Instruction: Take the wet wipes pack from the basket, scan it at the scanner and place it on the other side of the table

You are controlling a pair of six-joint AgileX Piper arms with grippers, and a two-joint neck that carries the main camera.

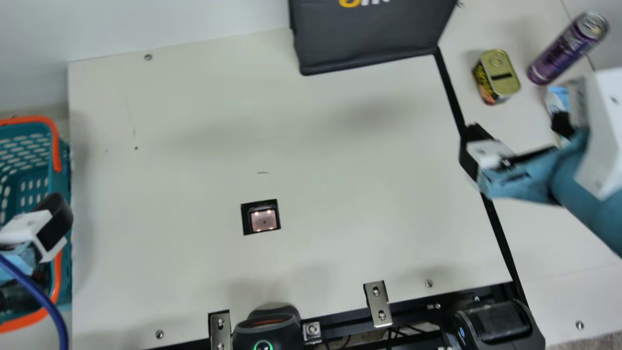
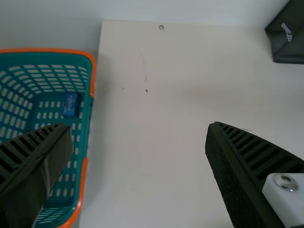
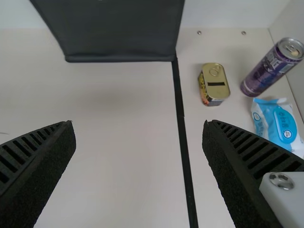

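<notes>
At the left edge of the main view my left gripper (image 1: 57,221) is over the right side of the teal basket (image 1: 58,160). My right gripper (image 1: 518,138) is above the dark strip at the right. Behind it, partly hidden by the arm, lies the wet wipes pack (image 1: 558,99). The scanner (image 1: 264,220) is set into the table, its window lit. In the left wrist view my left gripper (image 2: 137,129) stands open, nothing between its fingers. Likewise open and holding nothing is my right gripper (image 3: 138,125); the blue-and-white wipes pack (image 3: 280,124) lies beyond the strip.
A small blue packet (image 2: 70,104) lies in the basket. Near the wipes are a rectangular tin (image 3: 214,84) and a purple can (image 3: 270,67). A black bag (image 1: 369,36) stands at the table's back. Black devices (image 1: 267,328) and metal brackets line the near edge.
</notes>
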